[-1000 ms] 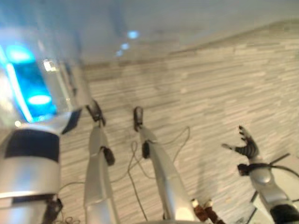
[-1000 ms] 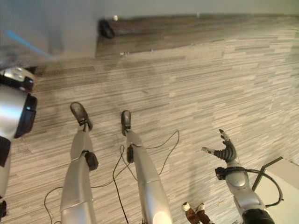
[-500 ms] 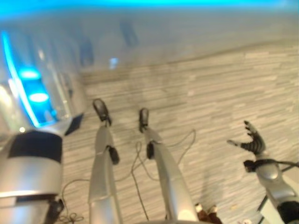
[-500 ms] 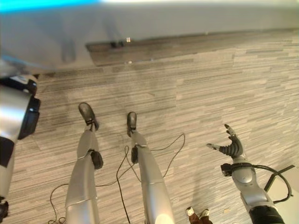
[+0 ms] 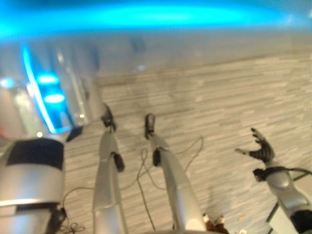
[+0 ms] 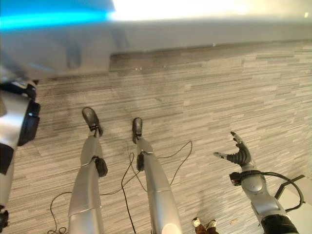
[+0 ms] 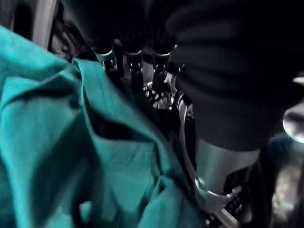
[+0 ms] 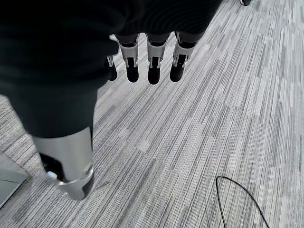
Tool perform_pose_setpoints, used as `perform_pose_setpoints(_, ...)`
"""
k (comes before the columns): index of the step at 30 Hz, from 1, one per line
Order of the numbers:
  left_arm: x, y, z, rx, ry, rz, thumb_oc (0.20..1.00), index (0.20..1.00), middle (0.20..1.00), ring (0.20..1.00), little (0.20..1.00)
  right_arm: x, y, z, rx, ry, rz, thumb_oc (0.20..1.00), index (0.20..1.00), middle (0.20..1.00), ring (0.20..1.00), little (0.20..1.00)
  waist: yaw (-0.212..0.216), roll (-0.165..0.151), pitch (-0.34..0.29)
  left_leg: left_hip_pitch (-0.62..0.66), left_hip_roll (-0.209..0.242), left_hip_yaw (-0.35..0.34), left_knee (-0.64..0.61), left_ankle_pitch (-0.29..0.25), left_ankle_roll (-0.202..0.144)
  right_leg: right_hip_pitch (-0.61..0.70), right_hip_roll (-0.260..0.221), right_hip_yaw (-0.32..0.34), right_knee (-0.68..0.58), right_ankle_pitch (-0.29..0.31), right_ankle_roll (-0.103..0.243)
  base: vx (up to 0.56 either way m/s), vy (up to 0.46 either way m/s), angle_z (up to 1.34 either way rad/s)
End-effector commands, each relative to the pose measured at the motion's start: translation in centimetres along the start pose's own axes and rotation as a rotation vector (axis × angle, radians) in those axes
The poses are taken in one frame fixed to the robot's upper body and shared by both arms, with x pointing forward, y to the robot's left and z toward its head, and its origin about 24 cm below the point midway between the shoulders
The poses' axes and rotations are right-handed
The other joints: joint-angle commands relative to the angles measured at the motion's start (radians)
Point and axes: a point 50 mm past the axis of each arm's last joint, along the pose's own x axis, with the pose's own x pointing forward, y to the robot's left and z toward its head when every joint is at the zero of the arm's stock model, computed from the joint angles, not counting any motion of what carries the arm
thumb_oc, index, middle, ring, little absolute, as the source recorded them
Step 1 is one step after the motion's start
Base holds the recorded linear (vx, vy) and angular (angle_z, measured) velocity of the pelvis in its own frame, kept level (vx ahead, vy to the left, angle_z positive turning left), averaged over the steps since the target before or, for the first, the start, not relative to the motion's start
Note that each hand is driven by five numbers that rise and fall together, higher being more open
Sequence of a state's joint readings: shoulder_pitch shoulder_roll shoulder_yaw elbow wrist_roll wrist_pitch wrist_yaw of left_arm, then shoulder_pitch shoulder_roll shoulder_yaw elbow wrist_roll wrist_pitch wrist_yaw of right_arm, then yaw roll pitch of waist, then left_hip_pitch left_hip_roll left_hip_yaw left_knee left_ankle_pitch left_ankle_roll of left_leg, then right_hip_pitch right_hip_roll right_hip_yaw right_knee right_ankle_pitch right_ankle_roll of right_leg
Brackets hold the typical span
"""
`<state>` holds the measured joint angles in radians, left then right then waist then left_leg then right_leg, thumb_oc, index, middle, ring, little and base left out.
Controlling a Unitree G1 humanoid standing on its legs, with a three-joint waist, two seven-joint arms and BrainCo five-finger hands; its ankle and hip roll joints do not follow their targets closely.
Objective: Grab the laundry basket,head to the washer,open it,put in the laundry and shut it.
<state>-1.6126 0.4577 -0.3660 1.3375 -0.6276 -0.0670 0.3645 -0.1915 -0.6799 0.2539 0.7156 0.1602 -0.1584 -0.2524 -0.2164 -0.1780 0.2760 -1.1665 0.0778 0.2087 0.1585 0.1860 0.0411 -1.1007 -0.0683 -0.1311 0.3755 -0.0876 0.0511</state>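
Teal laundry [image 7: 61,142] lies bunched in a dark laundry basket whose thin metal rim [image 7: 184,142] curves past my left hand [image 7: 142,61]. That hand's fingers are spread, so it is open. In the eye views my left forearm [image 5: 29,185] rises at the lower left edge. My right hand [image 6: 239,155] hangs open at the lower right above the carpet, holding nothing, its fingers [image 8: 149,64] straight. Ahead stands a pale grey appliance front [image 6: 170,34] with a bright blue glow [image 5: 146,17] along its top.
Grey striped carpet [image 6: 234,92] covers the floor. A pale flat board [image 6: 300,197] lies at the lower right corner. Two small brown shapes like shoes [image 6: 204,225] sit at the bottom edge.
The whole picture has shifted as I step, and the grey front with its blue glow now takes up more of the top. My right hand stays open and so does my left.
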Motion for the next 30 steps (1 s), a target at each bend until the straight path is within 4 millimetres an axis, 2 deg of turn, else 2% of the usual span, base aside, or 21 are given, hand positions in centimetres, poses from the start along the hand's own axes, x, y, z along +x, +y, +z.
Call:
perform_pose_setpoints(1,-0.1,-1.1,2.4,-0.003,-0.065,0.023,1.0,1.0,1.0,1.0,1.0,0.1,-0.9,0.6,-0.013,-0.028,-0.054,1.0,1.0,1.0,1.0,1.0,-0.014,0.034,0.039,-0.026,-0.005,-0.023,0.115,-0.17,-0.002,0.237,0.08,-0.021,-0.05,-0.111,-0.053,0.0,-0.016,0.12)
perform_pose_setpoints(4,-0.5,-1.8,1.3,0.026,-0.086,0.013,1.0,1.0,1.0,1.0,1.0,0.2,0.5,0.5,-0.01,-0.016,-0.031,1.0,1.0,1.0,1.0,1.0,-0.012,0.033,0.044,-0.019,-0.006,-0.028,0.111,-0.164,-0.003,0.238,0.08,-0.025,-0.044,-0.111,-0.053,-0.02,-0.033,0.02)
perform_pose_setpoints(5,-1.5,-3.2,0.4,0.058,-0.161,-0.009,1.0,1.0,1.0,1.0,1.0,-0.2,1.4,0.1,0.004,-0.009,-0.014,1.0,1.0,1.0,1.0,1.0,-0.003,0.034,0.055,-0.011,-0.007,-0.031,0.108,-0.159,-0.005,0.241,0.076,-0.031,-0.044,-0.111,-0.052,-0.04,-0.092,0.03)
perform_pose_setpoints(6,-3.3,-3.6,-3.3,0.081,-0.193,-0.025,1.0,1.0,1.0,1.0,1.0,-1.1,2.2,-0.9,0.035,0.012,-0.001,1.0,1.0,1.0,1.0,1.0,0.015,0.03,0.069,0.001,-0.009,-0.038,0.105,-0.154,-0.008,0.251,0.074,-0.042,-0.044,-0.118,-0.053,-0.05,-0.11,0.08)
perform_pose_setpoints(7,-4.2,-3.7,-4.9,0.082,-0.191,-0.045,1.0,1.0,1.0,1.0,1.0,-1.4,2.4,-1.2,0.049,0.022,-0.002,1.0,1.0,1.0,1.0,1.0,0.023,0.029,0.075,0.005,-0.009,-0.04,0.099,-0.147,-0.01,0.252,0.076,-0.047,-0.046,-0.117,-0.054,-0.04,-0.09,0.16)
perform_pose_setpoints(11,-7.1,0.3,-11.5,0.192,-0.15,-0.017,1.0,1.0,1.0,1.0,1.0,-2.3,3.3,-2.4,0.078,0.061,0.004,1.0,1.0,1.0,1.0,1.0,0.059,0.027,0.084,0.029,-0.01,-0.046,0.086,-0.132,-0.016,0.257,0.083,-0.06,-0.037,-0.127,-0.066,-0.02,-0.047,0.16)
perform_pose_setpoints(14,-9.0,3.1,-14.7,0.264,-0.104,0.002,1.0,1.0,1.0,1.0,1.0,-2.0,3.3,-2.5,0.095,0.083,-0.02,1.0,1.0,1.0,1.0,1.0,0.085,0.034,0.086,0.038,-0.01,-0.047,0.078,-0.125,-0.017,0.259,0.087,-0.065,-0.037,-0.131,-0.071,0.0,-0.003,0.02)
perform_pose_setpoints(15,-9.1,3.2,-14.8,0.266,-0.102,0.004,1.0,1.0,1.0,1.0,1.0,-2.0,3.4,-2.5,0.093,0.083,-0.018,1.0,1.0,1.0,1.0,1.0,0.083,0.033,0.083,0.039,-0.01,-0.047,0.078,-0.125,-0.018,0.259,0.087,-0.065,-0.037,-0.131,-0.071,0.0,0.0,0.0)
perform_pose_setpoints(16,-11.0,5.9,-17.1,0.312,-0.063,0.009,1.0,1.0,1.0,1.0,1.0,-1.5,3.1,-2.2,0.109,0.088,-0.038,1.0,1.0,1.0,1.0,1.0,0.109,0.045,0.083,0.04,-0.01,-0.049,0.075,-0.121,-0.016,0.259,0.088,-0.07,-0.035,-0.133,-0.075,0.0,0.0,0.0)
perform_pose_setpoints(19,-11.9,6.8,-17.7,0.331,-0.051,0.003,1.0,1.0,1.0,1.0,1.0,-1.4,3.1,-2.1,0.113,0.088,-0.039,1.0,1.0,1.0,1.0,1.0,0.112,0.05,0.078,0.042,-0.01,-0.049,0.074,-0.12,-0.016,0.26,0.09,-0.071,-0.033,-0.135,-0.077,-0.01,0.003,0.04)
perform_pose_setpoints(20,-13.2,8.6,-18.8,0.372,-0.032,-0.012,1.0,1.0,1.0,1.0,1.0,-1.1,2.6,-2.0,0.125,0.089,-0.059,1.0,1.0,1.0,1.0,1.0,0.128,0.062,0.075,0.048,-0.011,-0.048,0.071,-0.117,-0.016,0.26,0.09,-0.074,-0.03,-0.137,-0.08,0.0,0.0,0.0)
perform_pose_setpoints(21,-13.4,8.7,-18.9,0.374,-0.028,-0.011,1.0,1.0,1.0,1.0,1.0,-1.2,2.7,-2.0,0.123,0.091,-0.056,1.0,1.0,1.0,1.0,1.0,0.126,0.062,0.072,0.048,-0.011,-0.048,0.071,-0.117,-0.016,0.26,0.09,-0.074,-0.031,-0.137,-0.08,0.0,0.004,0.03)
perform_pose_setpoints(23,-15.0,10.9,-19.8,0.434,-0.004,-0.046,1.0,1.0,1.0,1.0,1.0,-1.0,2.1,-2.0,0.126,0.094,-0.069,1.0,1.0,1.0,1.0,1.0,0.146,0.075,0.064,0.056,-0.014,-0.049,0.061,-0.112,-0.017,0.267,0.091,-0.076,-0.033,-0.139,-0.081,0.0,0.0,0.0)
perform_pose_setpoints(25,-16.0,11.9,-20.4,0.469,0.018,-0.065,1.0,1.0,1.0,1.0,1.0,-1.0,2.1,-2.2,0.118,0.099,-0.063,1.0,1.0,1.0,1.0,1.0,0.151,0.079,0.056,0.066,-0.014,-0.049,0.056,-0.109,-0.018,0.276,0.092,-0.076,-0.035,-0.14,-0.081,0.0,0.007,0.02)
perform_pose_setpoints(26,-17.7,14.2,-21.6,0.541,0.076,-0.109,1.0,1.0,1.0,1.0,1.0,-1.0,1.9,-2.7,0.102,0.122,-0.055,1.0,1.0,1.0,1.0,1.0,0.168,0.089,0.043,0.089,-0.016,-0.048,0.051,-0.103,-0.02,0.299,0.091,-0.077,-0.036,-0.142,-0.083,0.01,0.01,0.05)
perform_pose_setpoints(30,-19.2,15.7,-22.8,0.587,0.15,-0.153,1.0,1.0,1.0,1.0,1.0,-1.0,1.7,-3.4,0.079,0.159,-0.043,1.0,1.0,1.0,1.0,1.0,0.184,0.098,0.027,0.122,-0.017,-0.049,0.045,-0.095,-0.025,0.33,0.092,-0.083,-0.038,-0.147,-0.085,0.02,-0.011,0.05)
